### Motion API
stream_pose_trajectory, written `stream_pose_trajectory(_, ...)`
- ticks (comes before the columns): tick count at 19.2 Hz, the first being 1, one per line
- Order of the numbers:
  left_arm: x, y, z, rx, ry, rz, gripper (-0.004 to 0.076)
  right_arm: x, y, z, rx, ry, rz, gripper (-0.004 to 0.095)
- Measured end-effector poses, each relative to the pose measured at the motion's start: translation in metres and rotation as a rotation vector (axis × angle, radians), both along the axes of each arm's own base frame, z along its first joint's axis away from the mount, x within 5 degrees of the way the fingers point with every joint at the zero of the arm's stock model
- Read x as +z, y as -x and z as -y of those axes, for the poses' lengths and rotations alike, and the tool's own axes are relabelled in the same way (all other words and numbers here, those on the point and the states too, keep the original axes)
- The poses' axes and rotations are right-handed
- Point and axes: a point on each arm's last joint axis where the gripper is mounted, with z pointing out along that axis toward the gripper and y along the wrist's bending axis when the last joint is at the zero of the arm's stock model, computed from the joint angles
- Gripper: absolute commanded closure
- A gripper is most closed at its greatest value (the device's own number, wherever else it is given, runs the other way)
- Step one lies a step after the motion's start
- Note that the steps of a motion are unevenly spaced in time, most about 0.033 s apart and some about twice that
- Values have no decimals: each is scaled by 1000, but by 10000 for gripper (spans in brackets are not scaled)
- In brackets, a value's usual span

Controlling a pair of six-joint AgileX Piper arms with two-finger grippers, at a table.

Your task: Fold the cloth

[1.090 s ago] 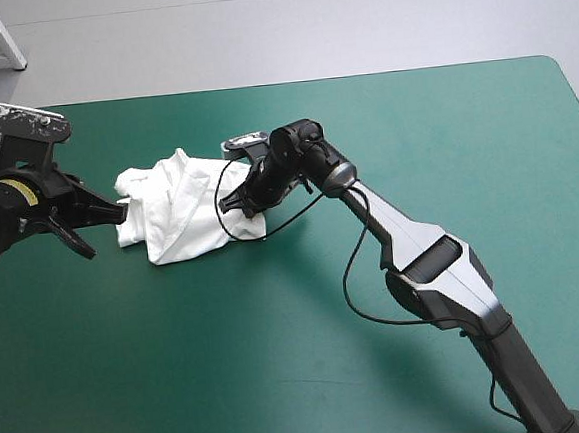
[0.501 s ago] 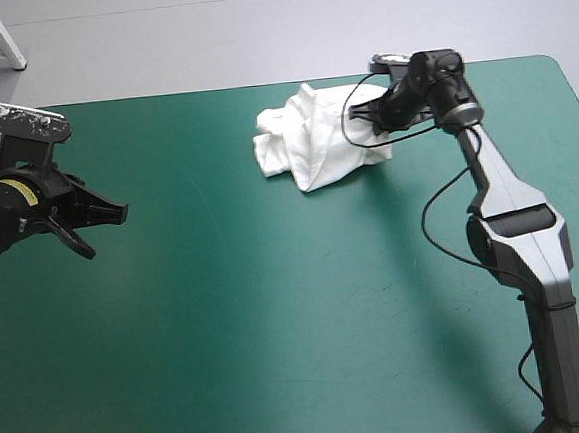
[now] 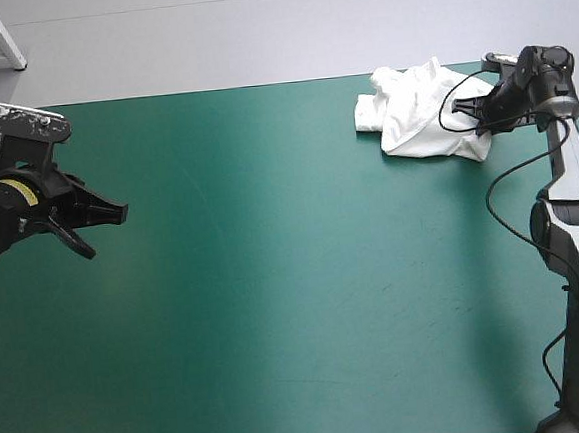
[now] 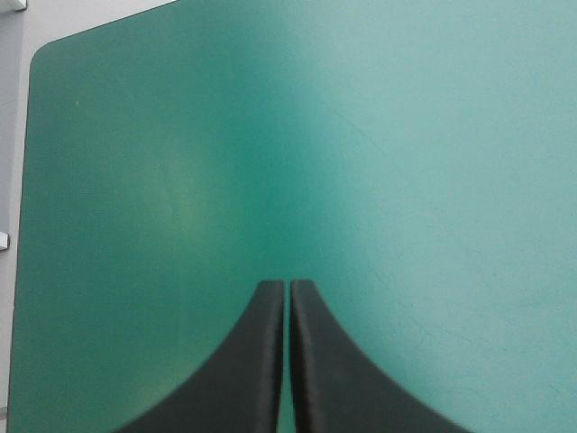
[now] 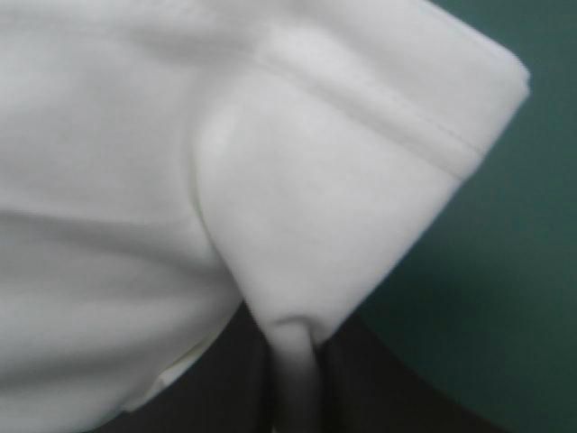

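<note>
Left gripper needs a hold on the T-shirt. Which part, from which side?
Probably the loose bunched edge on the left side of the T-shirt, coming across the table from its left. The heap lies crumpled at the far right corner, the right gripper pinching its right end; the opposite edge is free and faces the shut left gripper.

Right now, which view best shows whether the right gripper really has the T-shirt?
The right wrist view: a fold of the T-shirt is pinched in the right gripper. The high view shows the whole crumpled heap near the far right corner of the teal-green cover, but the grip is too small to judge. The left wrist view shows only cover.
</note>
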Motion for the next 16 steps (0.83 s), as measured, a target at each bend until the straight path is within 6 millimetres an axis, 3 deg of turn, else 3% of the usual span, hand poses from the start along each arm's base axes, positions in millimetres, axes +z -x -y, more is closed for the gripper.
stream_pose_trajectory(1,0,0,0,0,0,0,705,-12,2,3,2,-7,-32,547)
stream_pose_trajectory(2,0,0,0,0,0,0,705,-15,2,3,5,-8,-34,257)
stream_pose_trajectory(4,0,0,0,0,0,0,705,-14,3,3,8,-12,-34,66)
stream_pose_trajectory(5,0,0,0,0,0,0,705,-10,5,3,9,-9,-33,74)
stream_pose_trajectory(6,0,0,0,0,0,0,705,-5,6,3,9,1,-27,122)
stream_pose_trajectory(8,0,0,0,0,0,0,705,25,16,7,-3,68,15,245)
stream_pose_trajectory(10,0,0,0,0,0,0,705,66,29,9,-25,111,87,466)
stream_pose_trajectory(13,0,0,0,-5,-5,1,705,118,52,0,-29,63,197,932)
stream_pose_trajectory(16,2,-1,1,-30,-24,24,705,166,80,-15,12,-1,298,925)
